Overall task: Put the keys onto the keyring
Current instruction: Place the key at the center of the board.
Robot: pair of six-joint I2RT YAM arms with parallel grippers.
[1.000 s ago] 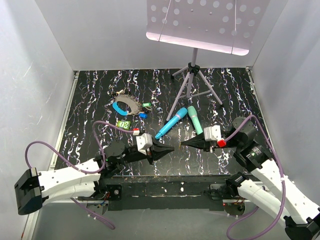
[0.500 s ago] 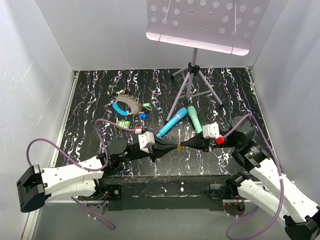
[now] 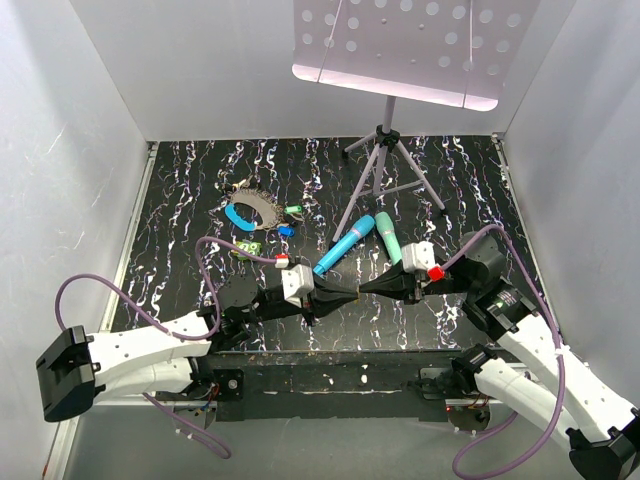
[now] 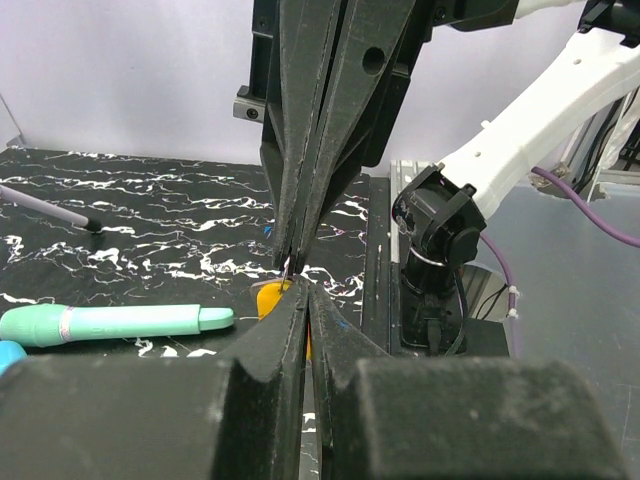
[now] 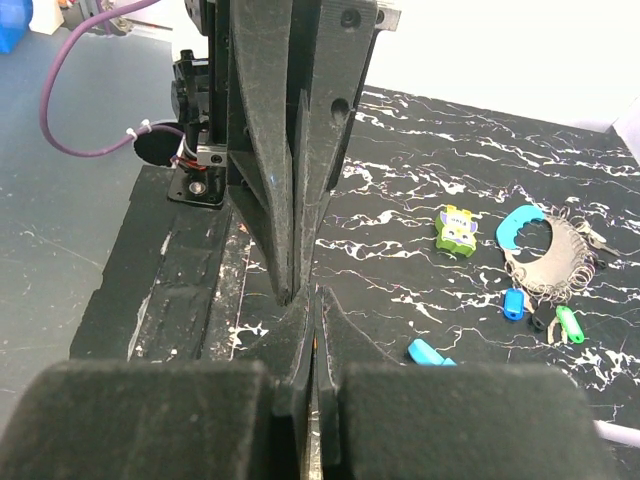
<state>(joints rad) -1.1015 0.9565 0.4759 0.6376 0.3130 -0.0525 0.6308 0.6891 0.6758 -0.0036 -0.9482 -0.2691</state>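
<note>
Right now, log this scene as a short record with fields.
left gripper: shut
right gripper: shut, tip to tip with the left gripper
yellow key: at the meeting tips; holder unclear
keyring: lying flat, away from both grippers
other keys: green key and blue key lie beside the keyring
status: yellow key not on the keyring

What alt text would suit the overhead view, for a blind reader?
A robot's left fingers and right fingers, both shut, meet tip to tip near the front of a black marbled table. Beyond them lie two teal sticks, a green key, a blue key and the keyring.
</note>
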